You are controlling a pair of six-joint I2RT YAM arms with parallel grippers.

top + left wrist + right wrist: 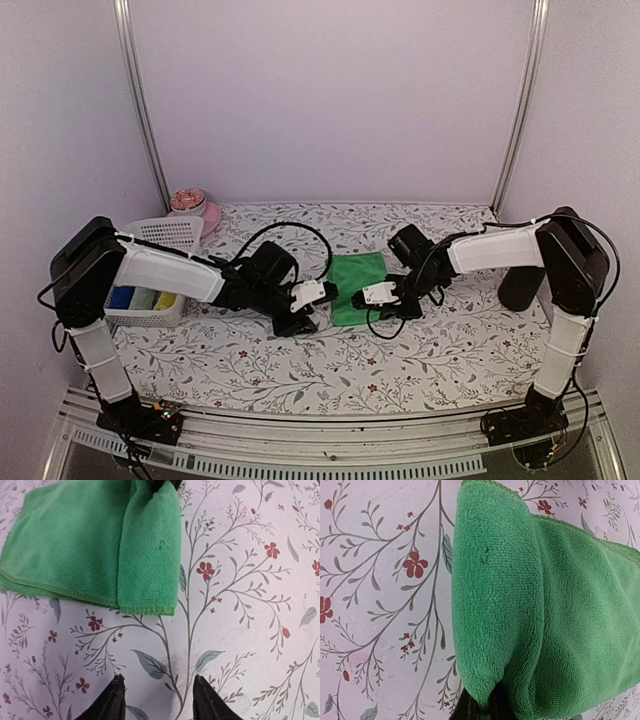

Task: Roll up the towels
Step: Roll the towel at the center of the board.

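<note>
A plain green towel (355, 275) lies flat on the flowered table, with its near edge turned over into a thick strip (150, 555). My right gripper (481, 706) is shut on one end of that strip, cloth bunched between its black fingers; its tips peek in at the top of the left wrist view. My left gripper (158, 681) hovers open over bare tablecloth a little short of the strip's other end (147, 611), holding nothing. From above, the left gripper (318, 315) and the right gripper (366, 310) flank the towel's near edge.
A white mesh basket (165, 235) stands at the left by my left arm, with yellow, green and blue things inside. A pink bowl (205, 215) sits behind it near the back wall. A dark object (520, 288) stands at the right, close to my right arm.
</note>
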